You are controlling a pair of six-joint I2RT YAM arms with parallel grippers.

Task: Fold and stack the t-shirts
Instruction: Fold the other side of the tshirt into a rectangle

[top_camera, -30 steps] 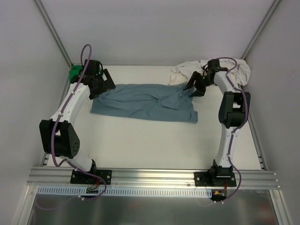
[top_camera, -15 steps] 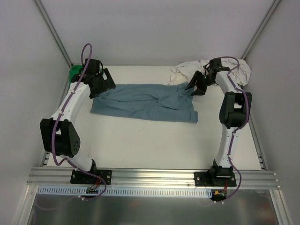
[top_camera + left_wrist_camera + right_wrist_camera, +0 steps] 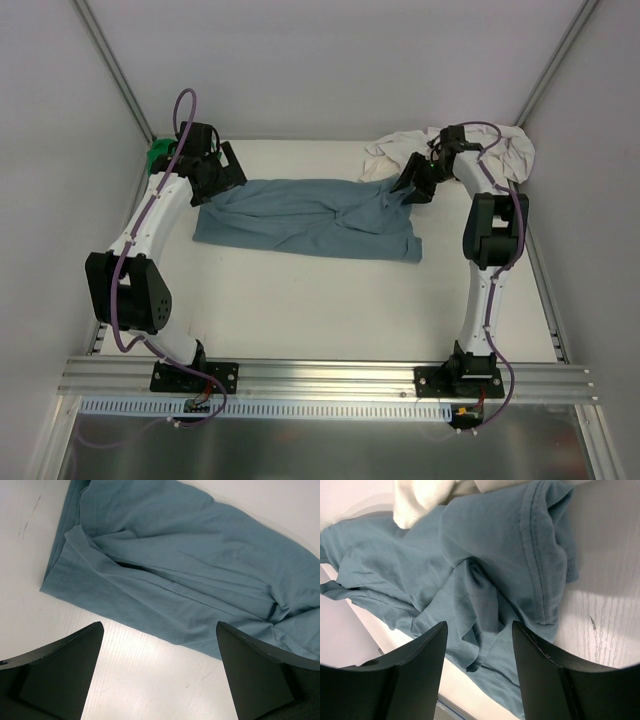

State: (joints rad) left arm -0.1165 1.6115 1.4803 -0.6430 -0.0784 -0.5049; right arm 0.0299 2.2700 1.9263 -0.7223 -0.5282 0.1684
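The slate-blue t-shirt (image 3: 310, 215) lies as a long wrinkled band across the back of the table, and shows as well in the left wrist view (image 3: 190, 565) and the right wrist view (image 3: 485, 555). A cream t-shirt (image 3: 395, 150) is crumpled at the back right, its edge (image 3: 420, 500) lying over the blue one. Only a bit of the green t-shirt (image 3: 157, 156) peeks out behind the left arm. My left gripper (image 3: 222, 172) (image 3: 160, 626) hangs wide open over the blue shirt's left end. Over its right end my right gripper (image 3: 413, 182) (image 3: 479, 625) is closing, gripping nothing.
The white table (image 3: 320, 300) is boxed in by pale walls at the back and both sides. An aluminium rail (image 3: 330, 378) carrying both arm bases runs along the near edge.
The right gripper has shifted slightly back and left over the blue shirt's end, and its jaws have narrowed a little. The left gripper has edged slightly back.
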